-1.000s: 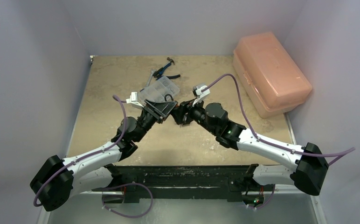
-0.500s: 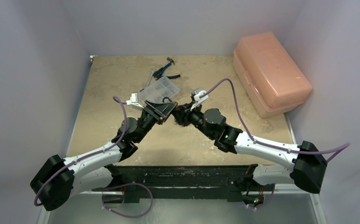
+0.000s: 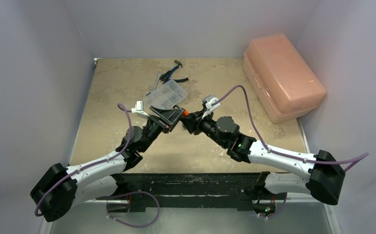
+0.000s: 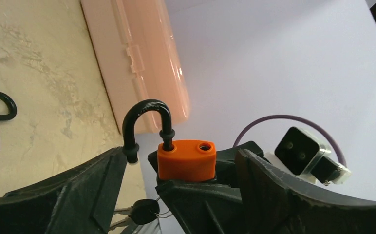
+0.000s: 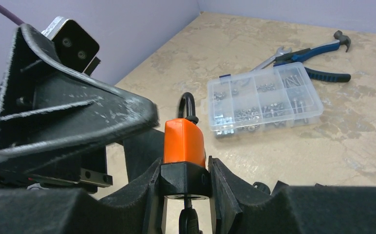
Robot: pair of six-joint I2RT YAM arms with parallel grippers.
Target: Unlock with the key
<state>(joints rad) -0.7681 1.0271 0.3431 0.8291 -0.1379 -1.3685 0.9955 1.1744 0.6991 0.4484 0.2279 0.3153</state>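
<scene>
Orange padlock clamped upright between the fingers of the right gripper, shackle above them with one leg out of its hole, key dangling just beneath. Left gripper spread wide either side of the lock body, gripping nothing. Unlocking seemingly done; next, likely back the left fingers off without snagging shackle or key.

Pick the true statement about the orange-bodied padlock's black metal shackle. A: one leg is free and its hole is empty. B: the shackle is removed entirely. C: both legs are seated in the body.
A: in the left wrist view the black metal shackle has one leg in the orange-bodied padlock; the other hangs free, its hole empty.
</scene>
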